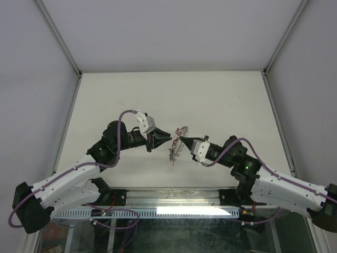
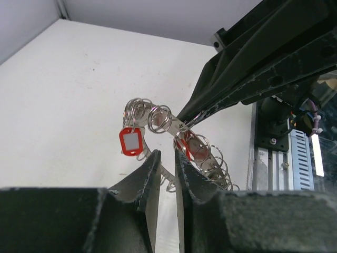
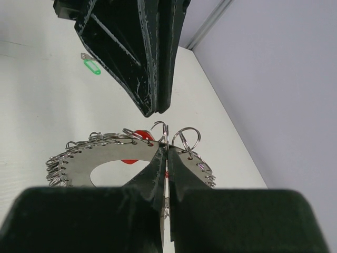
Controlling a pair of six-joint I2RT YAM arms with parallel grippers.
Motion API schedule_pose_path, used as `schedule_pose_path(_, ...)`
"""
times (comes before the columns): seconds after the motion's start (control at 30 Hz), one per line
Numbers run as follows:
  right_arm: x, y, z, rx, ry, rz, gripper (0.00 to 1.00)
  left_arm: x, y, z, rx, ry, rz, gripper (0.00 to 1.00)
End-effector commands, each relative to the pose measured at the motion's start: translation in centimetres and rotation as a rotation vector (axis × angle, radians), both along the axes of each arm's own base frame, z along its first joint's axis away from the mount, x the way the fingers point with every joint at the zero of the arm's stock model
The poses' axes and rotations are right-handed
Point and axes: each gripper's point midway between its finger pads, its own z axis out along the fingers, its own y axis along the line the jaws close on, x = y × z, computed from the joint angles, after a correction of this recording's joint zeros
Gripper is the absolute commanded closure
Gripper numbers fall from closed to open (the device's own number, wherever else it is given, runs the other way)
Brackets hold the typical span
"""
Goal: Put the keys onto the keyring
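The keyring (image 1: 177,145) is a flat grey metal ring with many small split rings round its edge, held in the air between the arms. My right gripper (image 3: 166,150) is shut on its rim; it also shows in the left wrist view (image 2: 182,118). A red-headed key (image 2: 130,141) hangs from one split ring, and a second red piece (image 2: 185,145) sits behind the plate. My left gripper (image 2: 167,157) is just short of the keyring (image 2: 205,158), jaws a narrow slit apart with nothing between them. The green-headed key (image 3: 92,66) lies on the table beyond.
The white table (image 1: 221,100) is walled by grey panels at the back and sides. A metal rail (image 1: 174,197) runs along the near edge by the arm bases. Both arms (image 1: 105,147) meet near the middle front.
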Motion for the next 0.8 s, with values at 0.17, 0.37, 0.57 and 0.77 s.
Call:
schedule_pose_path(0.17,-2.2,0.7,2.7,0.026,-0.074,0.13,1.0,-2.7,-0.3,3.0,-0.021,-0.16,-0.174,0.65)
schedule_pose_path(0.37,-3.3,0.8,1.9,-0.061,0.029,0.185,1.0,-3.0,-0.1,3.0,0.037,-0.154,-0.2,0.52)
schedule_pose_path(0.57,-3.9,1.3,2.5,-0.036,0.096,0.211,1.0,-4.0,-0.5,3.0,0.05,-0.165,-0.282,0.57)
schedule_pose_path(0.77,-4.7,1.9,2.7,-0.009,0.173,0.278,1.0,-4.2,-0.9,2.9,0.055,-0.162,-0.319,0.57)
